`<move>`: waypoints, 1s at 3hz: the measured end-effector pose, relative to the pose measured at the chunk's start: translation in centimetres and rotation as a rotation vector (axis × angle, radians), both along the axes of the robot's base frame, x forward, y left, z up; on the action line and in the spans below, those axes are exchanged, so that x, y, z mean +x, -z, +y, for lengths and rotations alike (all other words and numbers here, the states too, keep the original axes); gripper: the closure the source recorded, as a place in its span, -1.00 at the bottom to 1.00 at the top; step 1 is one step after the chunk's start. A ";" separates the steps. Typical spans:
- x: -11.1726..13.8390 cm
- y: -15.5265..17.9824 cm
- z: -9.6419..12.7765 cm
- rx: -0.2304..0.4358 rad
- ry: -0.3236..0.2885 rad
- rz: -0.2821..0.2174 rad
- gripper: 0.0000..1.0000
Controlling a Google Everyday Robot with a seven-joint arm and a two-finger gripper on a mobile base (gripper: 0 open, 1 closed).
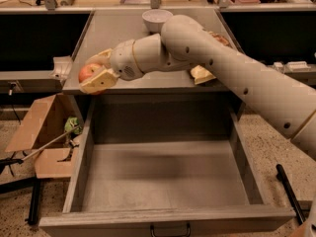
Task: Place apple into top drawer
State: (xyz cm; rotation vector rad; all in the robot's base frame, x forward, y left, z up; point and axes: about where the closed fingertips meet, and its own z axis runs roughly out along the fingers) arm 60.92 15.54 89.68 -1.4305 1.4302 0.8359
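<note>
My gripper (pixel 93 73) is shut on the apple (pixel 87 71), a small red-orange fruit held between the two tan fingers (pixel 99 79). It hangs at the front left edge of the flat cabinet top (pixel 113 33), just above the left wall of the open top drawer (pixel 163 181). The drawer is pulled out wide, with a bare grey floor and a small dark handle (pixel 169 229) on its front. The arm reaches in from the right across the cabinet top.
A white bowl (pixel 157 19) stands at the back of the cabinet top. A tan object (pixel 201 74) lies under the arm near the front edge. An open cardboard box (pixel 42 132) and a dark stick (pixel 289 191) lie on the floor beside the drawer.
</note>
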 end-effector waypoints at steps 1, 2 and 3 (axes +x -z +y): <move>-0.3 0.7 -0.2 -0.020 -0.009 -0.002 1.00; -1.0 2.6 -0.9 -0.071 -0.030 -0.007 1.00; -3.5 5.8 -3.4 -0.148 -0.046 -0.009 1.00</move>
